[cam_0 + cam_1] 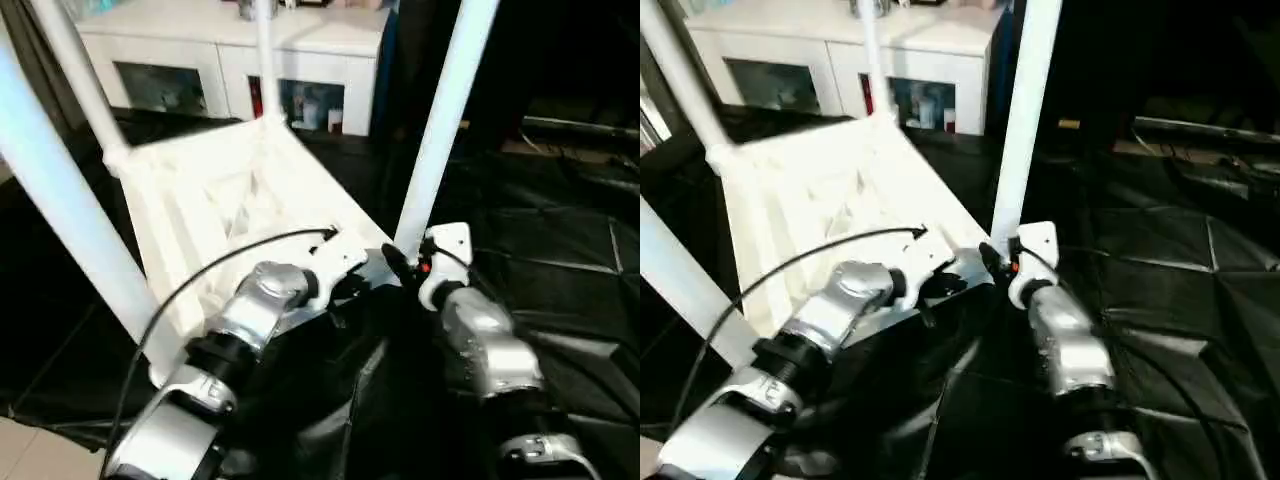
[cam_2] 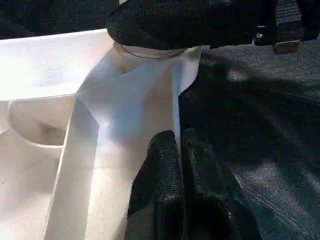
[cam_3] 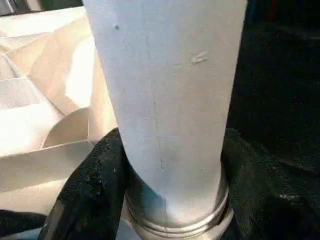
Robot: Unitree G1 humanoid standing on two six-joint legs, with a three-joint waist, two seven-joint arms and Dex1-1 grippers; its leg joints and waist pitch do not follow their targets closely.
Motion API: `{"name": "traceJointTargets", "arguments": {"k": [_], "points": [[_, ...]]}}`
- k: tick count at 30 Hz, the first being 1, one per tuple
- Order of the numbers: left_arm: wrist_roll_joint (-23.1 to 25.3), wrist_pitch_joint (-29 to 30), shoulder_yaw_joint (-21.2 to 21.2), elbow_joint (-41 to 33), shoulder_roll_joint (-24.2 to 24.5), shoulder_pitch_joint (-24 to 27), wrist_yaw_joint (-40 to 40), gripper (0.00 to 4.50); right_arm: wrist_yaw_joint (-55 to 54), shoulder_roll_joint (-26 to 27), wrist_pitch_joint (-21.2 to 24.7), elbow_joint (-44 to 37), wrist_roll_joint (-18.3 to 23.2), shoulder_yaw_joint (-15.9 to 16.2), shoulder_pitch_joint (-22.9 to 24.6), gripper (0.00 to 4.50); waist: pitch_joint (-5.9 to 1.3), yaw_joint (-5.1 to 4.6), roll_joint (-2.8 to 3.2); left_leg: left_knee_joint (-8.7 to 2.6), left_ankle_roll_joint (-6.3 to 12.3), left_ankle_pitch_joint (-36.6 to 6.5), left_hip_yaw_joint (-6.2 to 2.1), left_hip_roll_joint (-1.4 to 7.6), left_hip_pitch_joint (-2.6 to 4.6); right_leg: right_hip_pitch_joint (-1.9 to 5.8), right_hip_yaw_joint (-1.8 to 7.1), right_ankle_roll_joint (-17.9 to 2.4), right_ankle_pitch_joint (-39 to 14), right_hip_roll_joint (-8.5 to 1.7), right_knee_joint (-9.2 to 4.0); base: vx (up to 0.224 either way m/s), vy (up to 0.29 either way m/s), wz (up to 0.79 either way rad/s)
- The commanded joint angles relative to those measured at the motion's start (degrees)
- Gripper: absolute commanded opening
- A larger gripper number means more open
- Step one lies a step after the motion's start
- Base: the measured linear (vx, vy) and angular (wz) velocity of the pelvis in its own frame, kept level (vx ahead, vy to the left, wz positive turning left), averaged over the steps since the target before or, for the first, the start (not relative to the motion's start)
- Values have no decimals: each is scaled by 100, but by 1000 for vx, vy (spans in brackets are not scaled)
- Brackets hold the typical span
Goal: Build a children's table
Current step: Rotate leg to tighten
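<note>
Lying upside down on the black-draped surface (image 1: 560,270), the white plastic rectangular tabletop (image 1: 215,195) points its long white tube legs (image 1: 445,110) upward. Left pincer (image 2: 177,150) is clenched on the tabletop's raised rim; right pincer (image 3: 170,165) clasps the near-right leg's base.

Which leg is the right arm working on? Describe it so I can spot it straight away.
Find the white tabletop lying underside up on the black-draped work table, with four white legs standing up from its corners. The leg in question rises from the near corner on the robot's right. Unlike the other three, it has the right gripper at its base, black jaws on either side of it.
</note>
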Motion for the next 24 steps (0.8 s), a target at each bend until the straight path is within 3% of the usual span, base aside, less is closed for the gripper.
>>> {"name": "traceJointTargets", "arguments": {"k": [1,2,7,10,14,15,18,22,24], "points": [[-13,-31,-252,222,-252,193,30,0,474,212,73,251,-81,607,100,242,-140,-2,-95,-433,113,-1992,-35,54,-56,82,104,-529,-2855,-266,-564,0,0,0],[-13,-31,-252,222,-252,193,30,0,474,212,73,251,-81,607,100,277,-142,0,-92,-434,133,-1996,-36,56,-63,87,105,-548,-2787,-265,-555,0,0,0],[-109,-367,-288,88,4,288,-502,0,825,-32,-121,210,-74,599,40,320,-159,3,-101,-433,196,-1886,-26,60,-83,106,108,-662,-2502,-272,-530,0,0,0],[-167,-359,-309,-143,349,402,-999,0,1795,-493,-283,97,-78,815,34,320,-194,13,-139,-398,317,-1588,-4,68,-124,159,110,-808,-2066,-282,-474,0,0,0],[-204,-397,-325,-258,513,460,-1256,0,2404,-741,-325,-55,2,928,88,320,-214,38,-122,-359,415,-1283,29,79,-125,176,104,-1057,-1460,-269,-418,0,0,0],[-256,-393,-338,-375,642,520,-1482,0,2837,-904,-349,-193,131,959,137,320,-216,49,-136,-355,439,-1241,36,81,-123,181,103,-1080,-1387,-270,-412,0,0,0],[-515,-420,-372,-833,951,746,-2175,0,3754,-1291,-392,-410,429,1001,220,320,-217,77,-106,-341,573,-1026,34,107,-147,195,89,-1245,-902,-271,-347,0,0,0],[-755,-321,-441,-1272,1223,939,-2739,0,4422,-1606,-363,-471,608,1014,250,320,-228,93,-75,-327,657,-935,48,127,-107,184,81,-1454,-591,-267,-308,0,0,0],[-820,-257,-504,-1462,1389,1023,-3045,0,4736,-1764,-320,-502,645,1022,260,320,-227,97,-89,-322,675,-872,53,127,-105,193,75,-1520,-420,-252,-284,0,0,0]]}}
